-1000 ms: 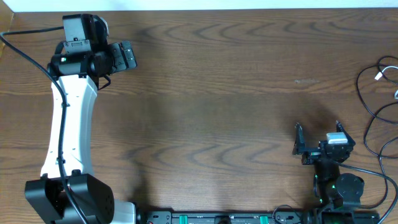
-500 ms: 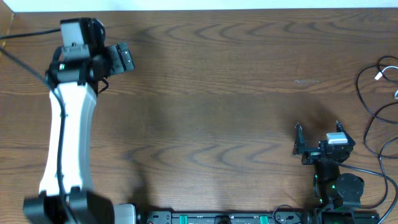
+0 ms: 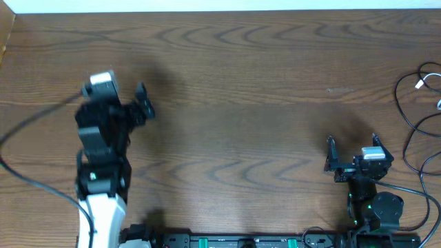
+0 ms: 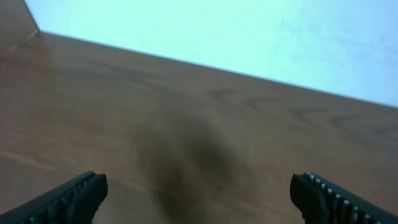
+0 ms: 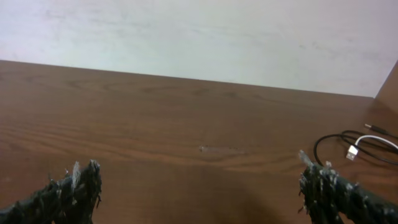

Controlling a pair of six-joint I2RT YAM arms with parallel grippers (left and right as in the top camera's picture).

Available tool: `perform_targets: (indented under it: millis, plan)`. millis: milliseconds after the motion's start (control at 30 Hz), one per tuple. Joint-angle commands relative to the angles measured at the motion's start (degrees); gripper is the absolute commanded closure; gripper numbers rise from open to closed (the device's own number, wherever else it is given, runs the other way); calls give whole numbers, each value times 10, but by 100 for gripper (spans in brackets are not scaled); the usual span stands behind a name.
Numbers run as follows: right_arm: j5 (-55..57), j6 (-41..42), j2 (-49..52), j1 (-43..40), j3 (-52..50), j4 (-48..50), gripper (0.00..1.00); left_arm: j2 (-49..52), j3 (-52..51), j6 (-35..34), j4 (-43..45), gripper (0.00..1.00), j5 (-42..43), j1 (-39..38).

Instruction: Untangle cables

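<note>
Dark wood-grain table (image 3: 241, 83) fills the overhead view, with a pale wall behind it in both wrist views. At the left, the left gripper (image 3: 145, 102) hangs over bare wood, its jaws spread wide with nothing between them. Its own camera shows only tabletop and the pale wall ahead.

Right of centre, near the front edge, the right gripper (image 3: 352, 146) also stands wide apart and holds nothing. Farthest right, by the table's edge, lie the cables. The black cable (image 3: 399, 96) runs in loose loops, and the white cable (image 3: 422, 83) curls inside them with its plug showing. Both run partly out of frame, so where they cross cannot be told.

The right arm looks better placed for the first reach. It would do well to come down on a single cord, likely the white one near its plug. From there it should draw gently outward, not grab where the loops bunch.
</note>
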Motion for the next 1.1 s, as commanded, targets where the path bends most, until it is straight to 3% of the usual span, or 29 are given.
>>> perform_targets:
  millis: [0, 433, 867, 1067]
  plan:
    - [3, -3, -5, 0, -2, -1, 1, -85, -68, 3, 28, 1, 1, -6]
    - [3, -3, -5, 0, -2, -1, 1, -347, -276, 3, 66, 1, -26, -6]
    - [3, -3, -5, 0, -2, -1, 1, -482, -388, 3, 75, 1, -44, -22]
    - [3, -3, -5, 0, -2, -1, 1, -506, -387, 5, 42, 1, -57, -30]
